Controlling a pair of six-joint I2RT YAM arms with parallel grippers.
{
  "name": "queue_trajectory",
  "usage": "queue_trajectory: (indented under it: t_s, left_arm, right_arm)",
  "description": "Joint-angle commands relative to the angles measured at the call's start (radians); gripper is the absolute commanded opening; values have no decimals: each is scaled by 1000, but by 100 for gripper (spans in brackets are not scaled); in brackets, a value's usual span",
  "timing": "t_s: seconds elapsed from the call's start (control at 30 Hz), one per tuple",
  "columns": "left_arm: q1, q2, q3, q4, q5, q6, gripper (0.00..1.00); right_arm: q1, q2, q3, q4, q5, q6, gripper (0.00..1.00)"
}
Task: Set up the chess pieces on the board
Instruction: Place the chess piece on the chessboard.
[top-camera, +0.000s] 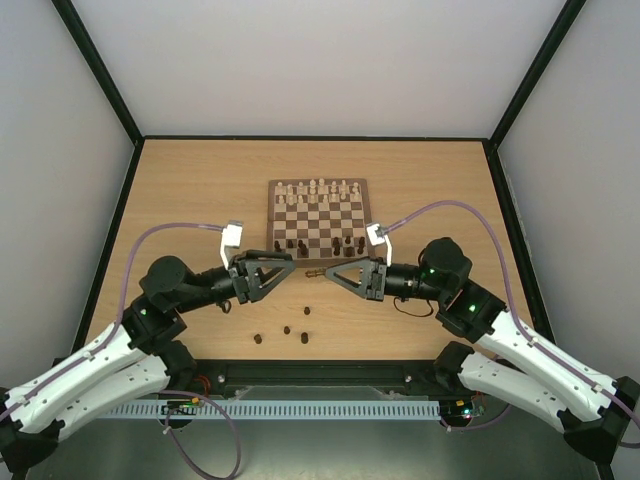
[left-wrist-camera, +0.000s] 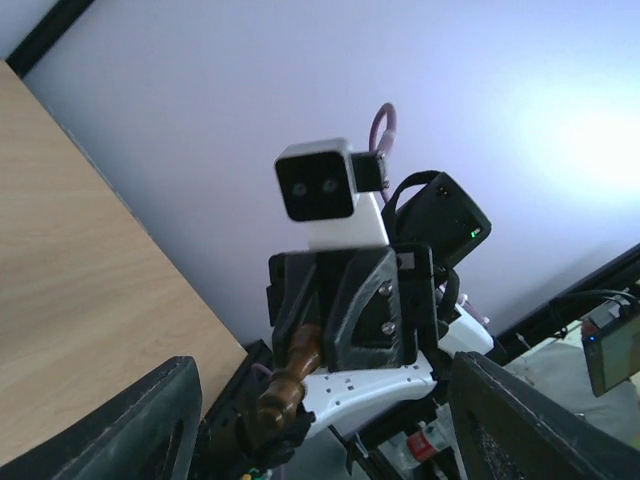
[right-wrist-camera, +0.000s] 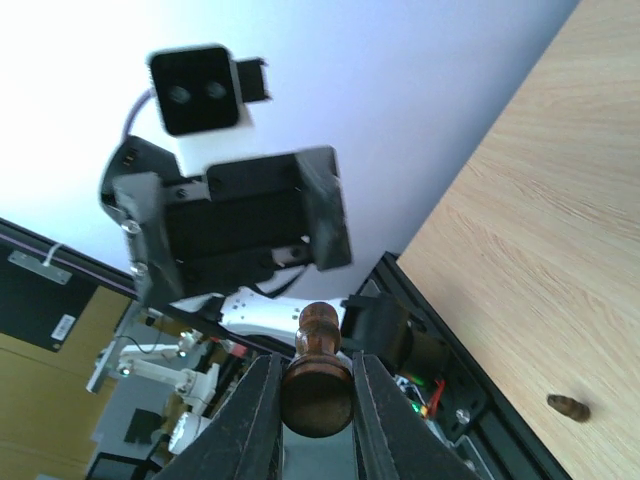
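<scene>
right gripper (top-camera: 328, 272) pinching a dark brown chess piece (right-wrist-camera: 316, 378), tip to tip with the left gripper (top-camera: 288, 265), just off the near edge of the board (top-camera: 270, 215).
the wooden table (top-camera: 200, 200) carries the board at its middle, with cream-white pieces (top-camera: 318, 188) along the far rows and some dark pieces (top-camera: 300, 243) on the near rows, gaps between them. the left gripper's fingers (left-wrist-camera: 150, 420) are spread wide with nothing between them. the right gripper's fingers are pressed onto the round base of the held piece, whose head points toward the left gripper. four loose dark pieces (top-camera: 287, 329) lie on the table nearer the arm bases, apart from the board.
</scene>
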Motion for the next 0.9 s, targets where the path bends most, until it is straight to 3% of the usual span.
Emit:
queue_trajectory:
  t_s: [0.0, 0.53, 0.87]
  left_arm:
    - [12, 6, -38, 179, 77, -104, 70]
    - [13, 42, -76, 242, 120, -145, 56]
    - [26, -7, -55, 128, 71, -94, 55]
  right_arm:
    - [-2, -1, -3, 142, -15, 54, 2]
    - [-2, 96, 36, 213, -51, 58, 3]
    - [-2, 83, 75, 134, -63, 20, 3]
